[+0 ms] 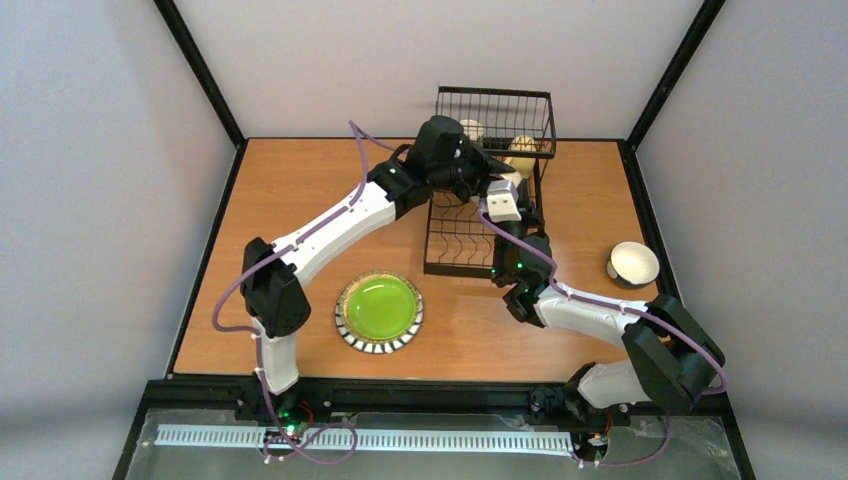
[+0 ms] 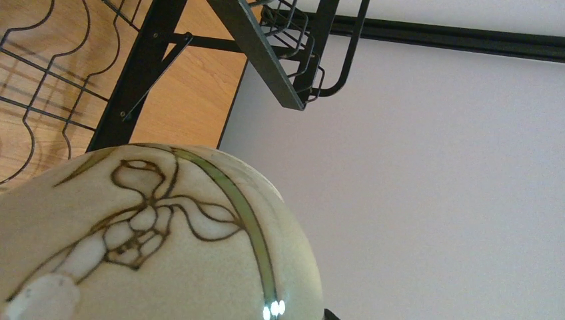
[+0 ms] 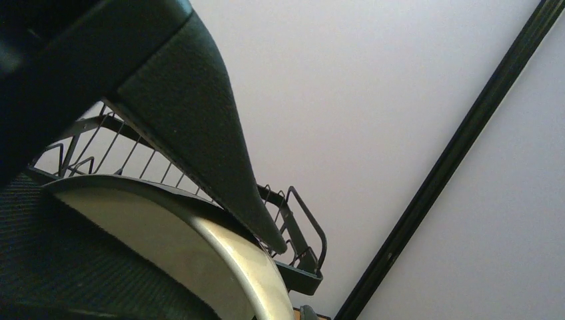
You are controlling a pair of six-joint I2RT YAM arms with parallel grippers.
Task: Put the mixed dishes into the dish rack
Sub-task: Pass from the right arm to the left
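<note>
**Inspector:** Rack location?
**Assistant:** The rack point(image 1: 455, 240) stands at the far middle of the counter point(image 1: 300, 180), with its basket tier point(image 1: 495, 105) at the far end.

**Inspector:** Contents?
**Assistant:** The basket tier holds two small cream items, a left piece point(image 1: 472, 129) and a right piece point(image 1: 523, 146). They are too small to tell their type.

**Inspector:** Arms?
**Assistant:** The left arm point(image 1: 340, 220) and the right arm point(image 1: 580, 310) both reach over the slotted base and meet just in front of the basket tier.

**Inspector:** Right jaws?
**Assistant:** They are closed on the rim of a cream dish point(image 3: 200, 260). In the wrist view one finger point(image 3: 193, 127) lies along that rim, with rack wires behind it.

**Inspector:** Left jaws?
**Assistant:** I cannot tell. That wrist view shows no fingers, only a patterned dish point(image 2: 153, 240) close to the lens. The dish is rounded and cream, with a brown line-drawn flower and a green band. The base wires and a rack leg are beyond it. I cannot confirm whether it is the same dish the right jaws hold.

**Inspector:** Outside the rack?
**Assistant:** The green plate point(image 1: 379, 310) lies flat near the front of the counter, between the arms and apart from the rack. A bowl point(image 1: 633, 263) sits by the right edge with its white inside showing, well apart from the rack.
</note>
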